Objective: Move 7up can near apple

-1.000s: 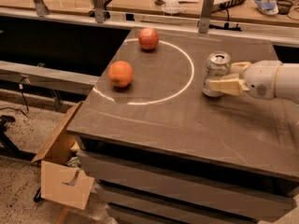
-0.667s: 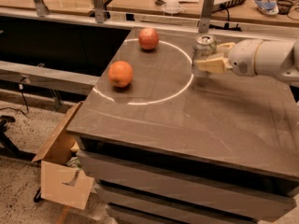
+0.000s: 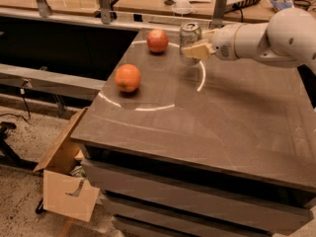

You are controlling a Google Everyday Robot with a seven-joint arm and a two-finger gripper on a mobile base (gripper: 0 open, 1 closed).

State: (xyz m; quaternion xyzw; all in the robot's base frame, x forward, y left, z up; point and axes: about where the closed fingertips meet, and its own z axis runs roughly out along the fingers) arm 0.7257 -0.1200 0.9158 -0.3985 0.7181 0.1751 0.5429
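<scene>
The worktop (image 3: 237, 117) is a broad, smooth slab of dark grey-brown with a dull sheen. A thin pale ring of light (image 3: 148, 107) curves across its far left part. Below its front edge run stacked drawer-like fronts of the same dark tone. The robot's arm (image 3: 276, 36) reaches in from the right near the far edge; it is white, glossy and rounded, built from bulbous shells. On the floor at the lower left an open cardboard box (image 3: 64, 181) leans against the unit, plain brown with flaps spread. At the arm's end the gripper (image 3: 190, 50) has cream-coloured, blocky fingers closed on the lower body of the 7up can (image 3: 189, 33), clamping it from either side. The can is a silvery metal cylinder standing upright, with its long axis vertical and its top rim and lid facing up. It sits over the far part of the worktop just right of the apple (image 3: 157, 40), with a small gap between them. Its base shows just below the fingers, and it is lifted clear of the surface. The apple is round and reddish with a paler sheen, and lies near the far edge. An orange (image 3: 128, 77), round and evenly bright with a matte skin, lies nearer the left edge, well apart from the can.
</scene>
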